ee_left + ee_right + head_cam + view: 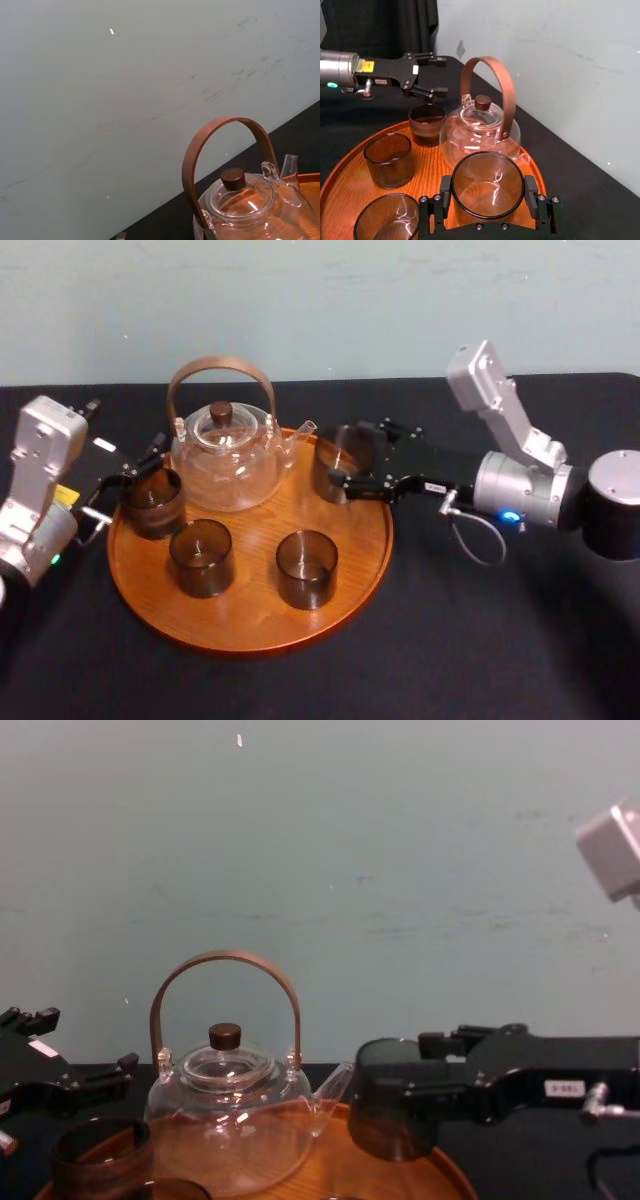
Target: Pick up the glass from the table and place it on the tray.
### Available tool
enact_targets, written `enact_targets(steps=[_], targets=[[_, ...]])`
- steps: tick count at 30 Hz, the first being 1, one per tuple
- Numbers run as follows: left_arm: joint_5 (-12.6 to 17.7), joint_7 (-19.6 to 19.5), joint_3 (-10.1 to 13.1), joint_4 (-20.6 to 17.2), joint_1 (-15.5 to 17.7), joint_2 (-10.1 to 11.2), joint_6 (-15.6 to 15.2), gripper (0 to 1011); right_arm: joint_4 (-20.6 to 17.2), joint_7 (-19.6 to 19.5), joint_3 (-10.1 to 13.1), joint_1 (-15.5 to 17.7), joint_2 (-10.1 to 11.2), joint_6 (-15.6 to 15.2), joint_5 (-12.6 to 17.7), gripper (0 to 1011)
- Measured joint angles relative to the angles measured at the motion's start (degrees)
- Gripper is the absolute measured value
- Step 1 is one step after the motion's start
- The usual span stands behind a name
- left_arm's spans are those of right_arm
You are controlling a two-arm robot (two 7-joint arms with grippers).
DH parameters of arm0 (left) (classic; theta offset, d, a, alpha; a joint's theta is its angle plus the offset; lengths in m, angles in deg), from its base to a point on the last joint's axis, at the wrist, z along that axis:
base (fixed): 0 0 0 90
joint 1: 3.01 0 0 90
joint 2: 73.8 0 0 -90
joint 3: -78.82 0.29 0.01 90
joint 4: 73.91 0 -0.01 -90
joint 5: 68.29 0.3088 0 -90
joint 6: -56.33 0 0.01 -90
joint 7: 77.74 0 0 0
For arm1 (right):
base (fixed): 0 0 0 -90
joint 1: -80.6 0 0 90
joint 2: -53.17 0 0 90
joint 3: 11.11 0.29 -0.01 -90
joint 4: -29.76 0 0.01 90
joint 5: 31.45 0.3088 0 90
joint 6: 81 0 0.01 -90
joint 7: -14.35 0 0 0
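Right wrist view: the right gripper [487, 196] is seen clamped on the glass [487, 175], one black finger pressed to each side of its smooth, smoky, cylindrical wall. The glass is held at about 2 o'clock over the round, glossy wooden tray [250, 625], just beside the clear teapot [225, 460] with its bent wooden handle. Its base is clear of the tray. The left gripper [440, 75] is spread wide and empty, near another smoky glass [152, 502] at 10 o'clock.

Teapot [250, 207] base cut by left wrist view edge; tray [452, 1176] cropped low in chest view.
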Motion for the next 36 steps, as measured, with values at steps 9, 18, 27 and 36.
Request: enact_targets(steps=[9,18,27,36], targets=[[0.0,0.0,0.0,0.0,0.0,0.0,0.0,1001,2.96,-0.26,-2.28,-1.06,-1.27,0.84,-0.72,891],[0.0,0.0,0.0,0.0,0.0,0.0,0.0,1001,5.84,-0.9,-3.32,-1.53,-2.44,2.17,-1.76,890],[0.0,0.0,0.0,0.0,0.0,0.0,0.0,1001,8.16,-1.03,-3.67,-1.9,-3.39,2.63,-2.47,890],[0.0,0.0,0.0,0.0,0.0,0.0,0.0,1001,9.25,-1.18,-3.67,-1.91,-3.85,2.63,-2.98,891]])
